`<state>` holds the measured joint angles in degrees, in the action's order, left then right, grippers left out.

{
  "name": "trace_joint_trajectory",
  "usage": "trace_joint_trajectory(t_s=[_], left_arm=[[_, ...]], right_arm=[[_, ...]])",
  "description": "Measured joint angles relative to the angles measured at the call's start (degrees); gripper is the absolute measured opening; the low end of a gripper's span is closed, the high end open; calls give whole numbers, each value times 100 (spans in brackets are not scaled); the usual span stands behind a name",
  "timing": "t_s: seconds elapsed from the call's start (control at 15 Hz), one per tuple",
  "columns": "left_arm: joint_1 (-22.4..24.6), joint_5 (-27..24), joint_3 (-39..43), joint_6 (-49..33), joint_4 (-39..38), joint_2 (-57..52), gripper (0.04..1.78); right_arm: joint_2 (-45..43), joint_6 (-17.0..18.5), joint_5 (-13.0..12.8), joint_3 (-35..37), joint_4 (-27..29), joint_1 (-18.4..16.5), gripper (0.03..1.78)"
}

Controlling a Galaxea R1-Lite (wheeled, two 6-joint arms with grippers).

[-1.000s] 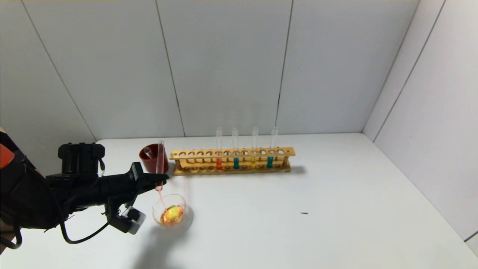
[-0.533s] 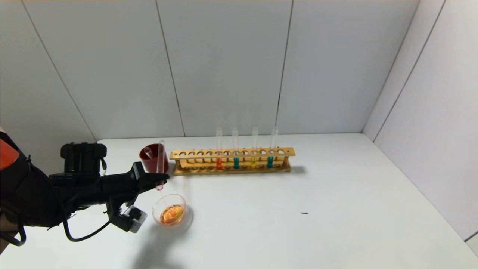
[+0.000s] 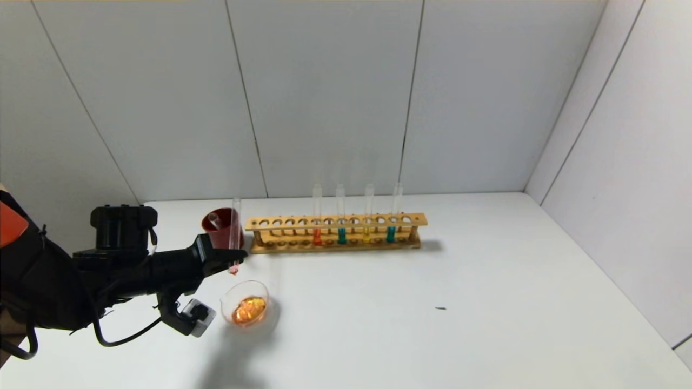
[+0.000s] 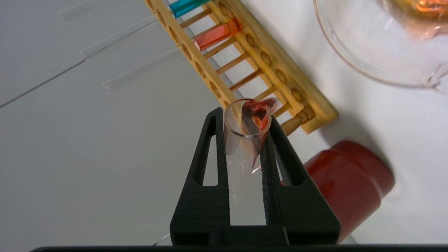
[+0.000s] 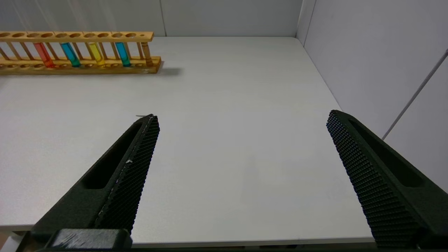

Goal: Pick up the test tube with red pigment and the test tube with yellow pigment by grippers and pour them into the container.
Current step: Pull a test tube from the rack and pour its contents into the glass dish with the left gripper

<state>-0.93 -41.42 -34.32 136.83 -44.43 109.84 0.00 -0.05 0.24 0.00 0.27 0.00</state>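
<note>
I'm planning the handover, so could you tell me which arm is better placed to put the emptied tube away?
Probably the left: its pincer already clamps the test tube with red pigment, near the red cup. The right pincer hangs open, far off.

Container (image 4: 367,52) cut off by picture's edge — rack (image 4: 196,59) too.

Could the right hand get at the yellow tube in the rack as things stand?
Probably yes: the right hand is open with bare table between it and the yellow tube, whose upper part stands free above the rack.
</note>
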Motion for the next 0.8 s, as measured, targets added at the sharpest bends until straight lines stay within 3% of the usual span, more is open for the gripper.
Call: trace_joint_trajectory(t_s=[0.8], left_arm=[[-4, 207, 358, 449, -328, -490, 31]], right_arm=[[0, -2, -2, 0, 0, 0, 175]])
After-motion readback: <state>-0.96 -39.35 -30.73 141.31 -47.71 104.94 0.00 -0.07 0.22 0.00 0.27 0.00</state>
